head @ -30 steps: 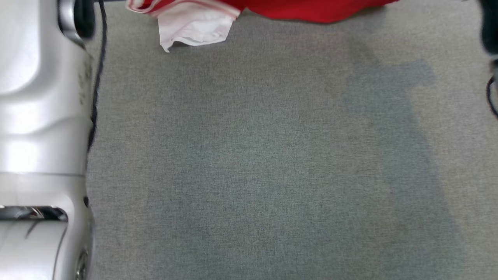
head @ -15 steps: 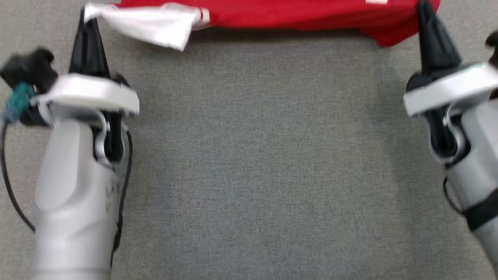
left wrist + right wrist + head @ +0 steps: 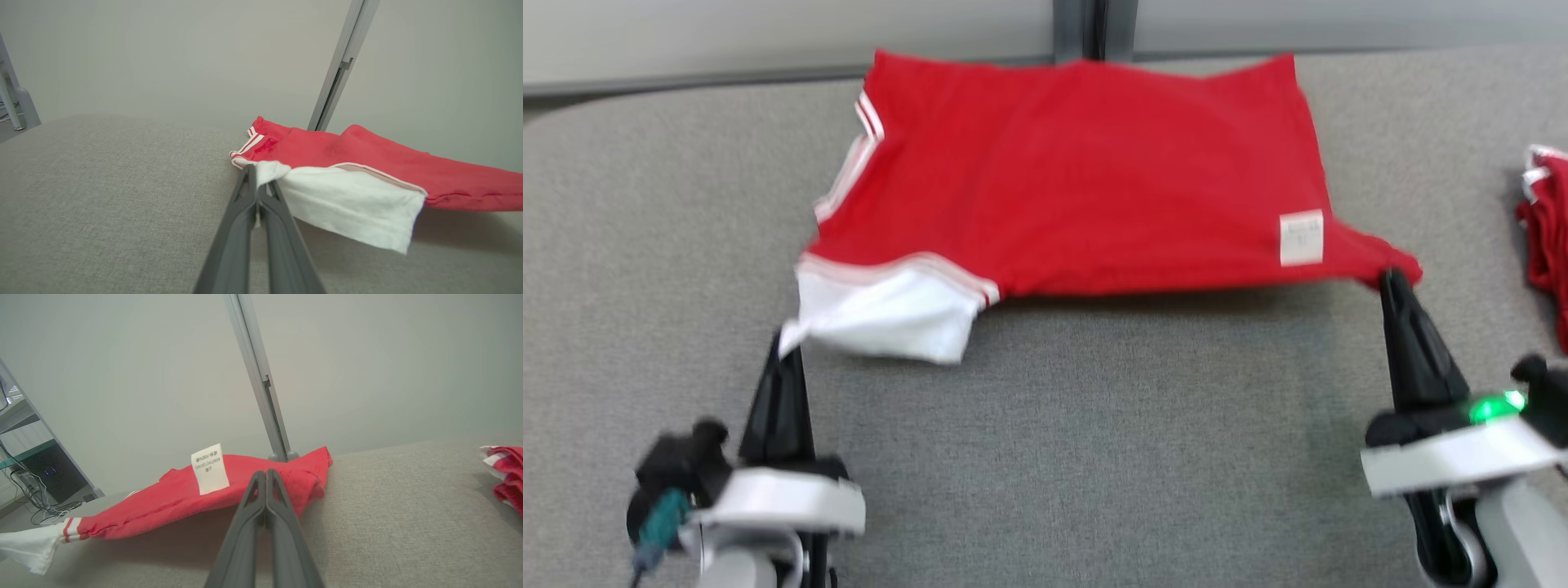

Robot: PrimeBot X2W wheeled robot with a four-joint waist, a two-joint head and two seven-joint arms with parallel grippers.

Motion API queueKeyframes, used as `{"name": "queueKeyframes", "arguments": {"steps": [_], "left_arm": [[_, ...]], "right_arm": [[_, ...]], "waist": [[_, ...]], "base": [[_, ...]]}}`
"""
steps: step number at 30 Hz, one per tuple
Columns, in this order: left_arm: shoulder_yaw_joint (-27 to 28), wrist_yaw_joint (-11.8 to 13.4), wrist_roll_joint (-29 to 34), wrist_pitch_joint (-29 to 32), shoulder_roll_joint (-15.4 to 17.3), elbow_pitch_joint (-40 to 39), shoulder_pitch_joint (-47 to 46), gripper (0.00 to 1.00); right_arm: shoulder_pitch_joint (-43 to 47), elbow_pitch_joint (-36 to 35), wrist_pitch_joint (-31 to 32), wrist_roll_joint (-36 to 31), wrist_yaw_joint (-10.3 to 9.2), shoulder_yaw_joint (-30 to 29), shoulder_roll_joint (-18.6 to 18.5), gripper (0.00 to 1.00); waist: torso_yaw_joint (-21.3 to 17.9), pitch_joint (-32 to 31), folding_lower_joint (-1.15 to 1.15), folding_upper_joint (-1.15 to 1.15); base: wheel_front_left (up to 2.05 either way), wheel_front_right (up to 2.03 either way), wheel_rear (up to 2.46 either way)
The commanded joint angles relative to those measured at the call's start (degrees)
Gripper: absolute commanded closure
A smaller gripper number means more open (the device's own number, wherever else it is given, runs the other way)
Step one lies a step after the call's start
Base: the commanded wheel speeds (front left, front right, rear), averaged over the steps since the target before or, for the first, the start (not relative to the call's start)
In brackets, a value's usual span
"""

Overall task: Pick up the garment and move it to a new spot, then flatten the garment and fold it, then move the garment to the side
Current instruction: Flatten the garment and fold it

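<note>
Jaws first: the left gripper (image 3: 786,349) has its two dark fingers pinched together on the tip of the white sleeve (image 3: 890,314) at the near left corner of the garment (image 3: 1078,180). In the left wrist view you can see the white cloth nipped right between the tips. Same deal on the other side: the right gripper (image 3: 1393,286) is clamped flat on the garment's near right corner, with red fabric bunched at its tips and a green light (image 3: 1490,407) glowing on the wrist behind it. So both are closed and both have cloth in them.

The garment itself is a red top with red-and-white striped trim, spread across the grey fabric surface (image 3: 1094,457). Its far half lies flat, while the near edge hangs stretched between the two held corners, lifted a bit, with a shadow under it. The white sleeve droops below that near edge on the left. A small white label (image 3: 1301,238) sits on top of the red near the garment's right corner; the print is too small to read.

Just behind the garment's far edge a grey metal post (image 3: 1085,28) stands against a pale wall (image 3: 163,53). Well off to the garment's right there's another crumpled red-and-white cloth (image 3: 1547,237) on the same surface, not touching it.
</note>
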Motion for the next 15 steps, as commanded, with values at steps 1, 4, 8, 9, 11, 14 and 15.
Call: {"name": "queueKeyframes", "arguments": {"steps": [1, 4, 8, 9, 11, 14, 15], "left_arm": [[-0.56, 1.01, 0.46, 0.52, 0.29, -2.42, 4.14, 1.0], [-1.02, 2.69, 1.0, 3.05, 0.47, -7.19, 10.47, 1.0], [-1.73, 4.64, 1.99, 7.87, 1.19, -14.26, 17.35, 1.0], [-2.04, 5.03, 2.23, 9.23, 1.5, -16.03, 18.93, 1.0], [-2.26, 6.03, 3.02, 11.68, 2.1, -20.01, 21.62, 1.0], [-2.66, 7.17, 4.12, 15.21, 3.09, -25.96, 25.5, 1.0], [-2.83, 7.56, 4.44, 16.31, 3.3, -27.83, 26.41, 1.0]], "right_arm": [[4.19, -1.28, -0.25, -0.68, 0.0, -0.91, 0.06, 1.0], [9.97, -3.61, -0.24, -1.91, 0.0, -2.18, 0.44, 1.0], [16.47, -5.97, -0.25, -3.05, 0.0, -2.76, 0.92, 1.0], [17.85, -6.6, -0.25, -3.14, 0.0, -3.01, 1.0, 1.0], [20.66, -7.29, -0.25, -3.38, 0.0, -3.09, 1.15, 1.0], [24.18, -8.7, -0.25, -3.86, 0.0, -3.67, 1.46, 1.0], [25.4, -8.95, -0.2, -4.04, 0.0, -4.07, 1.59, 1.0]], "waist": [[0.14, -4.71, 0.0, 0.0], [0.55, -7.07, 0.0, 0.0], [1.61, -9.7, 0.0, 0.0], [1.9, -10.27, 0.0, 0.0], [2.29, -11.69, 0.0, 0.0], [2.75, -12.86, 0.0, 0.0], [2.91, -13.22, 0.0, 0.0]], "base": [[0.0, 0.0, 0.0], [0.0, 0.0, 0.0], [0.0, 0.0, 0.0], [0.0, 0.0, 0.0], [0.0, 0.0, 0.0], [0.0, 0.0, 0.0], [0.0, 0.0, 0.0]]}}
